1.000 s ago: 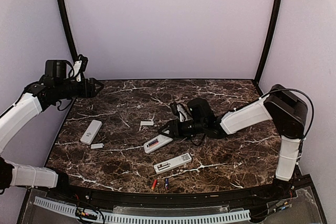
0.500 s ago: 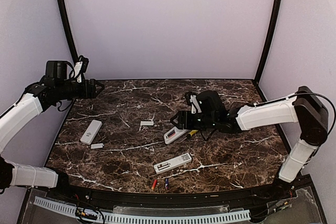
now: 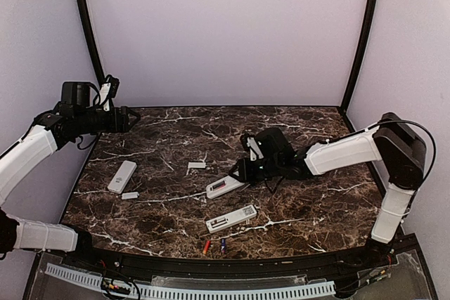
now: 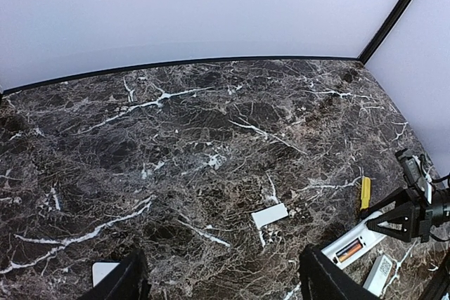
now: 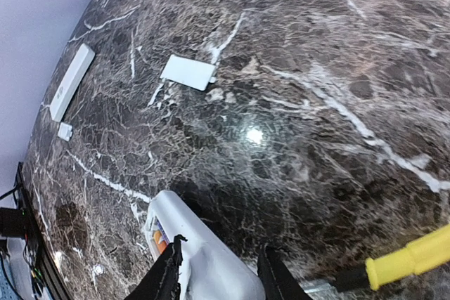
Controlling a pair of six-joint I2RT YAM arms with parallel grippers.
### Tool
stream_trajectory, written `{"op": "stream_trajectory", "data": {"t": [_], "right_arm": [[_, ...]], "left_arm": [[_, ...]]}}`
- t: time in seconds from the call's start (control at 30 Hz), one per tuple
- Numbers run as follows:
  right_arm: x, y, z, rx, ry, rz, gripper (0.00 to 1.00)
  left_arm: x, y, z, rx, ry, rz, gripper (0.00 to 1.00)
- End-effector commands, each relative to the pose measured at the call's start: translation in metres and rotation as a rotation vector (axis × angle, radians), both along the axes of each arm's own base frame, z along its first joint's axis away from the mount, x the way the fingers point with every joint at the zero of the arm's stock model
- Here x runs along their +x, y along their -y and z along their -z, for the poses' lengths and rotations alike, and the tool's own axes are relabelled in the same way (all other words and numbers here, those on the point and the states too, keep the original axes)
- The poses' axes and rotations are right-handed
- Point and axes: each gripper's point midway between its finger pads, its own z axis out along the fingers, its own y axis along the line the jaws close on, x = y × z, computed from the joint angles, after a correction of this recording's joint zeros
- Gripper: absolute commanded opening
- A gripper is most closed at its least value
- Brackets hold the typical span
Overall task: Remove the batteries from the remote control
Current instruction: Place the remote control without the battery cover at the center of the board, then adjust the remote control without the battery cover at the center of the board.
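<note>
When the scene is read from the top camera, my right jaws (image 3: 240, 171) are closed on the far-right end of the remote control (image 3: 214, 191). Its long axis runs from them down-left across the table (image 3: 316, 209). Its open bay holds an orange-red battery (image 3: 224, 186) lying lengthwise, at the end away from the grip. My left jaws (image 3: 131, 118) hang above the far-left corner, well apart, so the right arm is much the nearer. Two loose batteries (image 3: 206, 246) lie by the near edge, just in front of a second remote (image 3: 230, 219).

From the left wrist, my left jaws (image 4: 225, 282) stand wide with nothing between them. The battery (image 4: 349, 250) lies to their lower right, near a yellow screwdriver handle (image 4: 365, 193).

From the right wrist, the remote control (image 5: 204, 254) fills the gap between my fingers (image 5: 169, 272), with the bay ahead and to the left. I judge that the cell must be reached from that open end. No brand or writing is legible in any view.
</note>
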Motion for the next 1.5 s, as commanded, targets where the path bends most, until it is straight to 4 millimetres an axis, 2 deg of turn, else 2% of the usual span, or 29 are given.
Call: {"op": "stream_trajectory", "data": {"t": [0.0, 0.17, 0.23, 0.33, 0.37, 0.47, 0.5, 0.53, 0.6, 0.83, 0.93, 0.97, 1.0, 1.03, 1.2, 1.47], "right_arm": [[-0.007, -0.04, -0.012, 0.106, 0.007, -0.17, 0.31], [-0.019, -0.067, -0.004, 0.15, -0.027, -0.297, 0.18], [-0.021, -0.075, -0.003, 0.156, -0.035, -0.334, 0.18], [-0.021, -0.077, 0.002, 0.126, -0.029, -0.348, 0.29], [-0.019, -0.076, 0.003, 0.109, -0.022, -0.342, 0.34], [-0.014, -0.068, 0.01, 0.041, 0.001, -0.317, 0.52], [-0.012, -0.065, 0.012, 0.017, 0.009, -0.307, 0.57], [-0.011, -0.062, 0.013, -0.001, 0.017, -0.303, 0.61], [-0.01, -0.058, 0.013, -0.031, 0.033, -0.295, 0.65], [-0.003, -0.045, -0.012, -0.011, 0.091, -0.21, 0.69], [0.002, -0.03, -0.017, -0.028, 0.09, -0.119, 0.7], [0.004, -0.025, -0.019, -0.033, 0.093, -0.095, 0.7], [0.004, -0.018, -0.019, -0.044, 0.095, -0.067, 0.7], [0.006, -0.012, -0.02, -0.051, 0.097, -0.038, 0.71], [0.004, 0.011, -0.027, -0.064, 0.111, 0.029, 0.82], [0.0, 0.026, -0.028, -0.019, 0.086, 0.068, 0.86]], "left_arm": [[-0.002, 0.003, 0.004, -0.01, -0.004, 0.02, 0.72], [-0.007, 0.012, -0.002, -0.04, 0.016, 0.073, 0.7], [-0.01, 0.018, -0.004, -0.077, 0.012, 0.096, 0.7], [-0.017, 0.043, -0.009, -0.199, 0.006, 0.151, 0.68], [-0.02, 0.049, 0.0, -0.214, -0.017, 0.16, 0.65], [-0.031, 0.082, 0.008, -0.266, -0.052, 0.214, 0.64], [-0.036, 0.089, 0.019, -0.279, -0.079, 0.226, 0.64], [-0.037, 0.1, 0.02, -0.317, -0.079, 0.244, 0.64], [-0.041, 0.11, 0.044, -0.361, -0.148, 0.25, 0.64], [-0.045, 0.138, 0.096, -0.389, -0.288, 0.292, 0.63], [-0.044, 0.151, 0.109, -0.378, -0.326, 0.33, 0.63], [-0.044, 0.155, 0.12, -0.364, -0.352, 0.34, 0.63], [-0.043, 0.16, 0.12, -0.364, -0.358, 0.355, 0.63], [-0.043, 0.164, 0.132, -0.352, -0.388, 0.36, 0.63], [-0.039, 0.182, 0.151, -0.318, -0.424, 0.395, 0.63], [-0.035, 0.194, 0.187, -0.208, -0.467, 0.397, 0.63]]}}
